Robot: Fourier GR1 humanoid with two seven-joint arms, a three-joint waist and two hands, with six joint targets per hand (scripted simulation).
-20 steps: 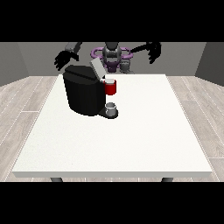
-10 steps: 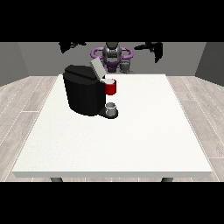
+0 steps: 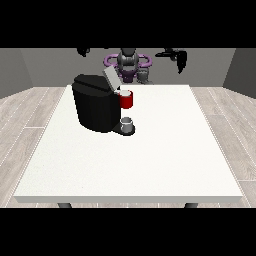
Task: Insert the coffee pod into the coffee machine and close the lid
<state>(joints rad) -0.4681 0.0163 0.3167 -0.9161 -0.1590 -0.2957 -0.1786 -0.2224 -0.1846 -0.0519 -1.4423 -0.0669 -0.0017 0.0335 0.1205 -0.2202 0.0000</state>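
The black coffee machine (image 3: 97, 107) stands on the left half of the white table (image 3: 165, 150). Its grey lid (image 3: 110, 78) is tilted up and open, above a red front part (image 3: 127, 100). A small grey cup (image 3: 127, 123) sits on the machine's base. The coffee pod sits in the machine's red holder. The hand at the view's right (image 3: 180, 60) is raised high behind the table, its fingers hanging down and holding nothing. The hand at the view's left (image 3: 82, 51) is raised too and partly cut off.
The robot's grey and purple torso (image 3: 129, 62) is behind the far edge. Bare white tabletop stretches to the right of the machine and in front of it. Wooden floor surrounds the table.
The hand at the view's left has lifted upward and slightly inward over the last second, while the other has barely moved. The hands now sit at the top of the scene. The machine, cup and pod have not moved.
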